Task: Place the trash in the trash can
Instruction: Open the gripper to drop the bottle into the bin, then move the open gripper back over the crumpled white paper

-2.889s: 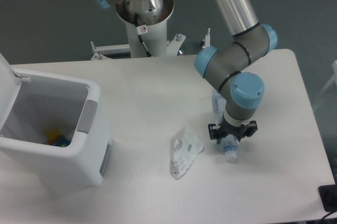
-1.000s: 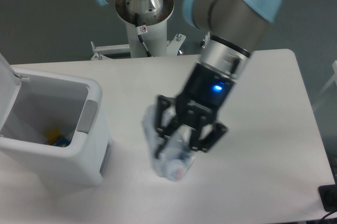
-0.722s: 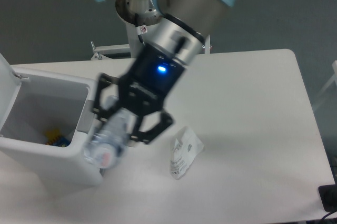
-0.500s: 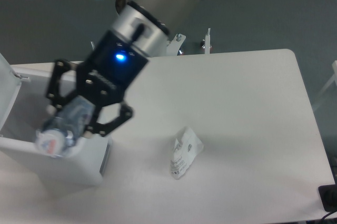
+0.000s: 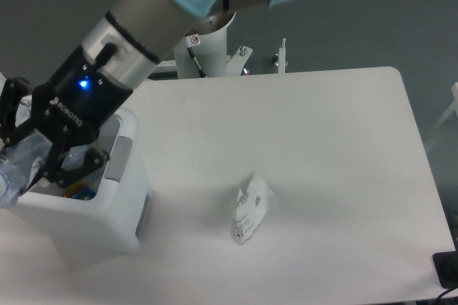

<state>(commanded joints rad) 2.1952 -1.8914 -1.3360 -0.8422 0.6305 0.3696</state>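
Above the open trash can [image 5: 122, 205], the hand [image 5: 32, 151] clamps the blurred bottle [image 5: 20, 169], cut off at the frame's edge, while the pouch [image 5: 249, 207] lies on the counter [image 5: 322, 140].

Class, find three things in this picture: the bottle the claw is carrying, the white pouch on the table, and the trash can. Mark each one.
bottle [image 5: 20, 165]: fixed camera, its clear body between the claw's fingers.
white pouch [image 5: 250, 207]: fixed camera, middle of its printed face.
trash can [image 5: 120, 157]: fixed camera, the grey side panel.
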